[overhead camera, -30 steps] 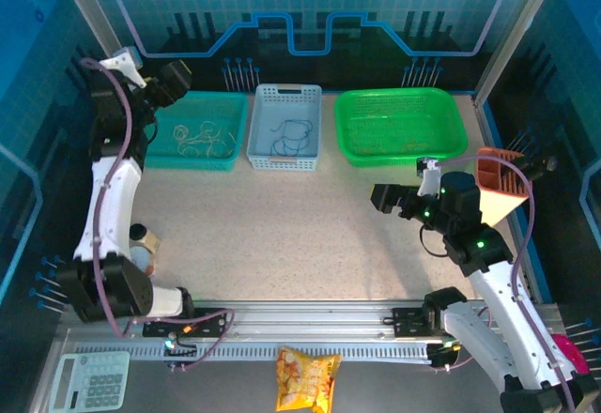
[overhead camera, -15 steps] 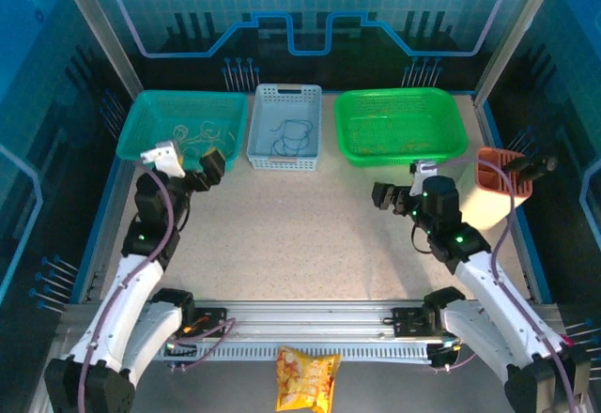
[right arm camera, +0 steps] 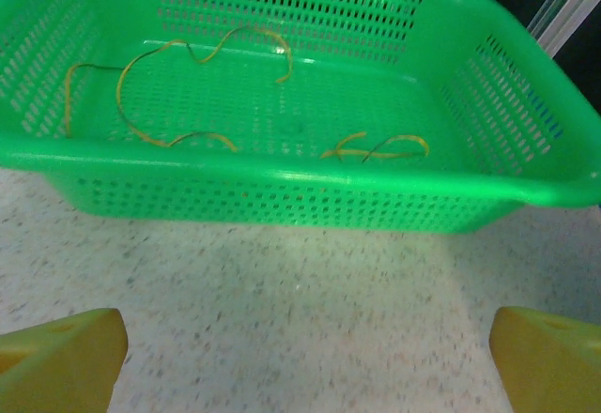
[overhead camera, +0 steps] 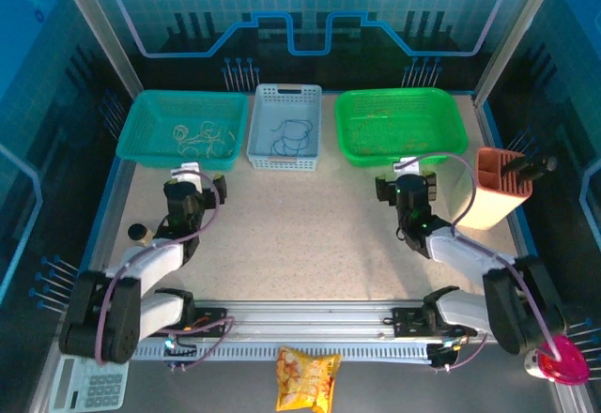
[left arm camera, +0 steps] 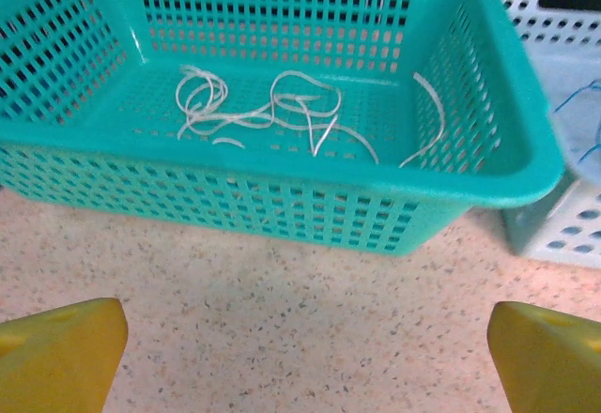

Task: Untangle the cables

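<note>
Cables (left arm camera: 202, 99) lie in baskets (left arm camera: 235, 208) just beyond left pincer (left arm camera: 300, 324) and right pincer (right arm camera: 305, 324), both released, empty.

The teal basket (left arm camera: 282, 211) and green basket (right arm camera: 282, 197) are perforated moulded plastic with a slight sheen on their rims. The tabletop (left arm camera: 282, 338) is matt, speckled and stone-like. The white cables (left arm camera: 282, 113) look smooth-coated. The yellow fingers (left arm camera: 56, 357) are matt plastic. The snack bag (overhead camera: 307, 378) is glossy foil.
</note>
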